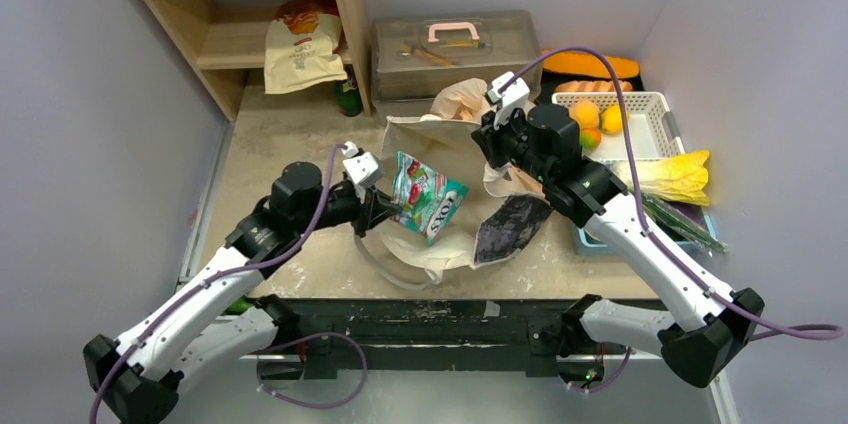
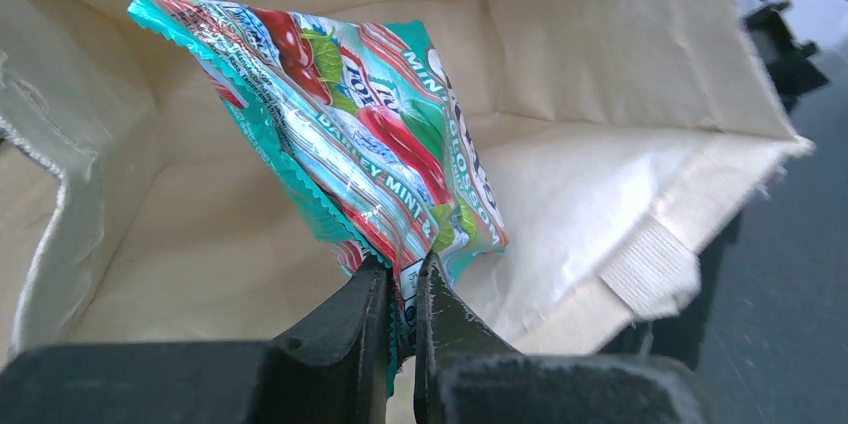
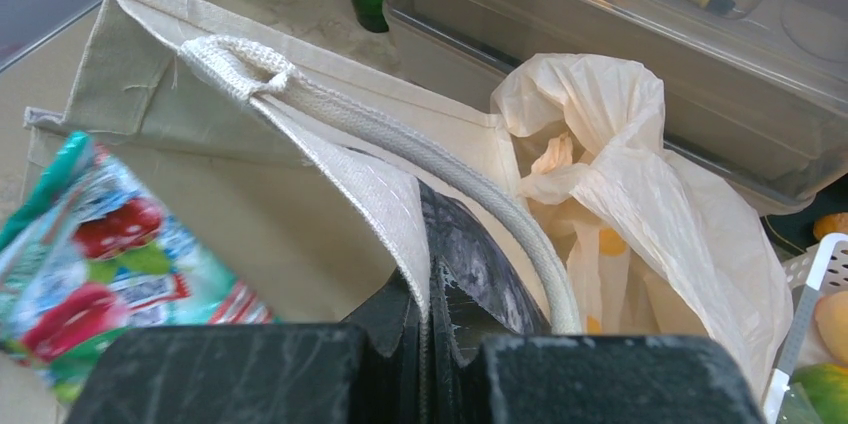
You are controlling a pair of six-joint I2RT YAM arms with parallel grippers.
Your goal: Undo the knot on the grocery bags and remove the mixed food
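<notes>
left pincer (image 2: 400, 289) nearly closed, nips just the btm seam of teal packet (image 2: 370, 144) over canvas tote (image 2: 620, 174); thin hold, could slip & drop back in. right pincer (image 3: 428, 314) clamped on tote rim; if it lets go, mouth sags. grocery bag (image 3: 640, 194), right of right-wrist view, sits behind tote.

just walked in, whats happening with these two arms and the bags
The left gripper is shut on a teal candy packet, holding it by one edge over the mouth of a cream canvas tote. The right gripper is shut on the tote's rim beside its handle, pulling that side up. The pale-orange plastic grocery bag sits just behind the tote, with neither gripper on it. Fruit lies in a white basket to the right.
</notes>
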